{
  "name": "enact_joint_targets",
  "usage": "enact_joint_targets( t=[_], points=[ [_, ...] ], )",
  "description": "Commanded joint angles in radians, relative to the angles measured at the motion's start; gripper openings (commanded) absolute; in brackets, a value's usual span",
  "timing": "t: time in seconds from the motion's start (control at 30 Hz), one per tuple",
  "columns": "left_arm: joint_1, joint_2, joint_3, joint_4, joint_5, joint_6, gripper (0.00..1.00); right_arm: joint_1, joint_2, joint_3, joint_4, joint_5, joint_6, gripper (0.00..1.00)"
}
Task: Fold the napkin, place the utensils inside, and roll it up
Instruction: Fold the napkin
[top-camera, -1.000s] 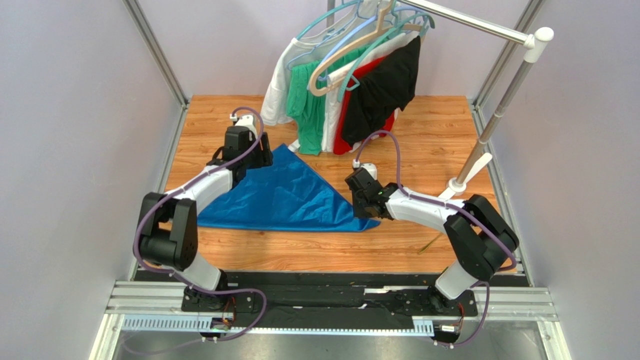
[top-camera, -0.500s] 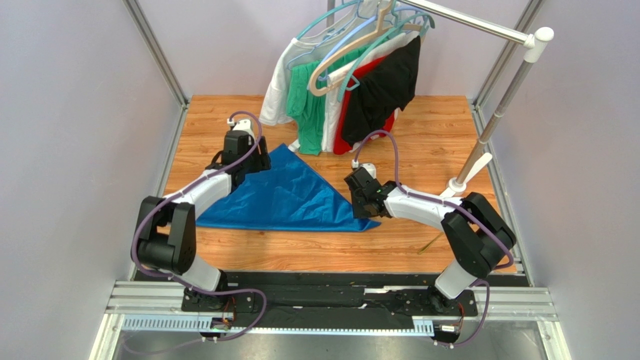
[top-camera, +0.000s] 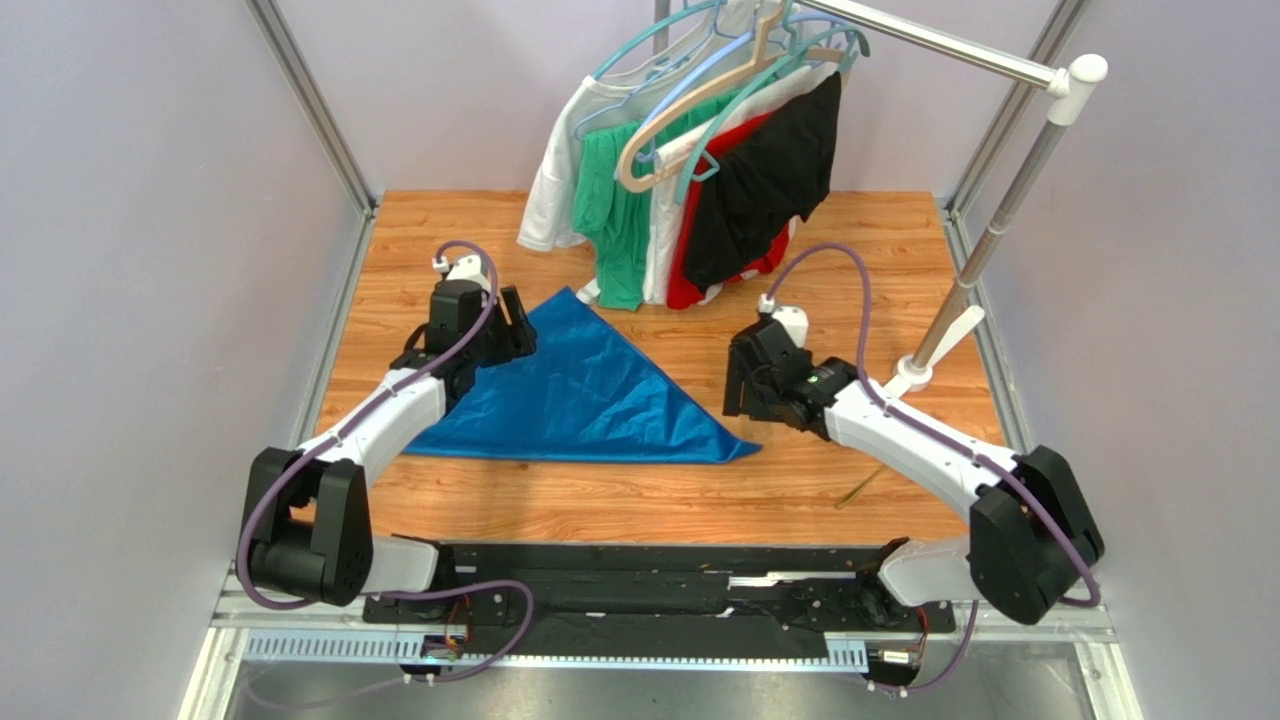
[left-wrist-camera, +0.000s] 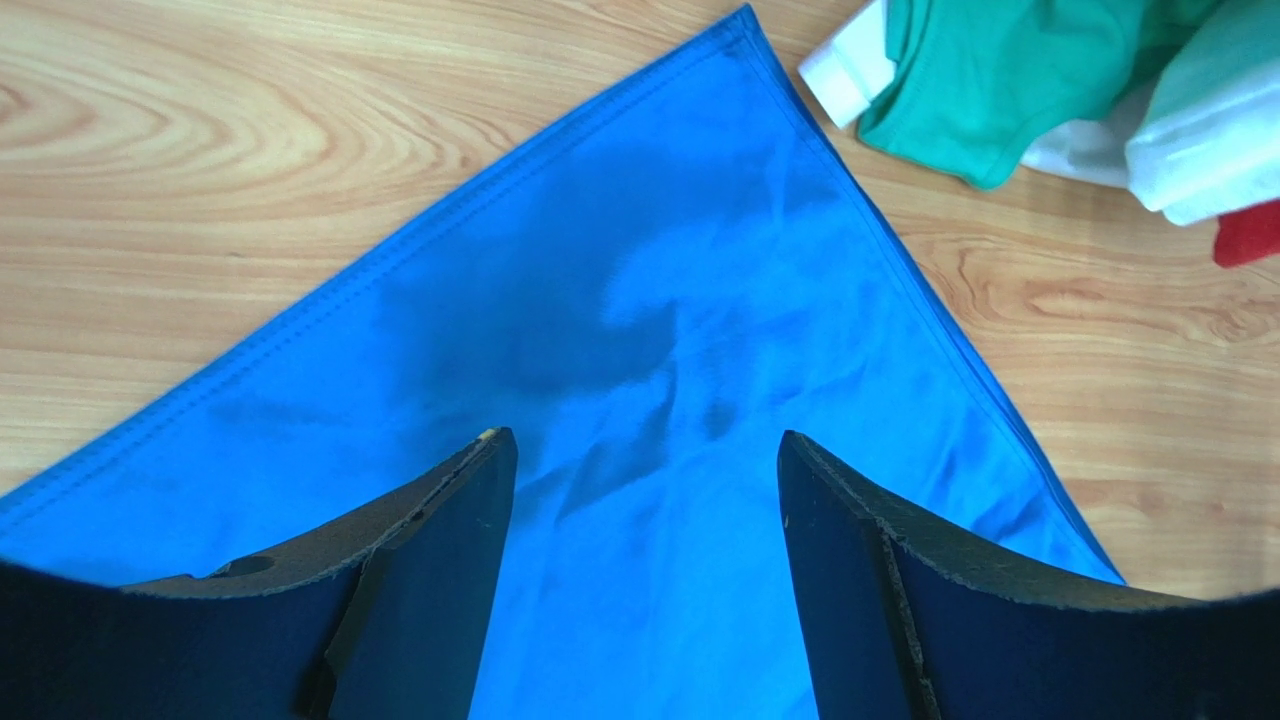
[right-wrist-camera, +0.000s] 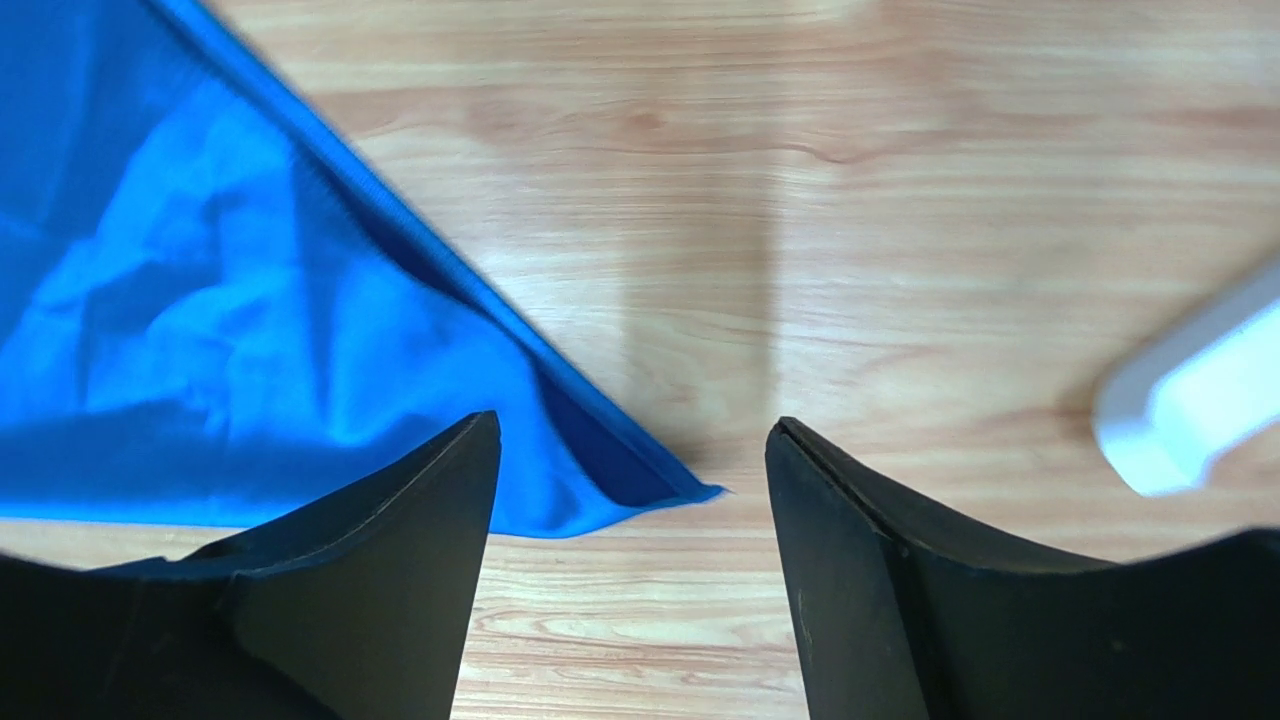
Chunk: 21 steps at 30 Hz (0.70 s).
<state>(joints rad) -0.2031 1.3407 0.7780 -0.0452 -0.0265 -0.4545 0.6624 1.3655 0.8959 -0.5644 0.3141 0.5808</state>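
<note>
Behind the napkin (top-camera: 579, 393), lying as a flat triangle on the desk (top-camera: 887, 255): garments (top-camera: 691, 180) on hangers, hems near its far corner, and a white rack foot (right-wrist-camera: 1187, 398) off to the right. Left hand (left-wrist-camera: 640, 438) spread wide above the napkin's left part, gripping nothing. Right hand (right-wrist-camera: 631, 420) likewise wide above the right-hand tip, empty.

Wooden table (top-camera: 872, 255) bearing the napkin (top-camera: 579, 398)
It lies flat, a creased blue triangle, mid-table; hanging garments (top-camera: 706, 180) come down just past its far tip.
</note>
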Motion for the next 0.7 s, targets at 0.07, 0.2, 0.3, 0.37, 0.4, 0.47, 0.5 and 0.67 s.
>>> enact_joint_targets(
  t=[0.07,0.2,0.3,0.37,0.4,0.47,0.5,0.67],
  points=[
    [-0.016,-0.031,-0.006,0.008,0.066,-0.039,0.74,-0.056,-0.104,-0.072,-0.037,0.011,0.125,0.69],
    [-0.019,-0.017,-0.025,0.039,0.082,-0.046,0.74,-0.055,-0.134,-0.097,0.038,-0.084,0.103,0.67],
    [-0.019,0.003,-0.049,0.068,0.100,-0.061,0.74,-0.017,-0.106,-0.075,0.107,-0.152,0.100,0.65],
    [-0.019,0.006,-0.072,0.096,0.111,-0.079,0.73,0.055,-0.060,-0.034,0.112,-0.129,0.100,0.65],
    [-0.019,0.005,-0.094,0.103,0.111,-0.084,0.74,0.072,-0.042,-0.026,0.136,-0.135,0.102,0.65],
    [-0.019,0.003,-0.112,0.119,0.106,-0.095,0.74,0.109,0.012,-0.017,0.170,-0.158,0.111,0.65],
    [-0.019,0.003,-0.129,0.123,0.102,-0.099,0.74,0.114,0.035,-0.018,0.214,-0.174,0.116,0.65],
    [-0.018,0.012,-0.174,0.162,0.094,-0.124,0.74,0.120,0.151,-0.006,0.265,-0.225,0.131,0.65]
  ],
)
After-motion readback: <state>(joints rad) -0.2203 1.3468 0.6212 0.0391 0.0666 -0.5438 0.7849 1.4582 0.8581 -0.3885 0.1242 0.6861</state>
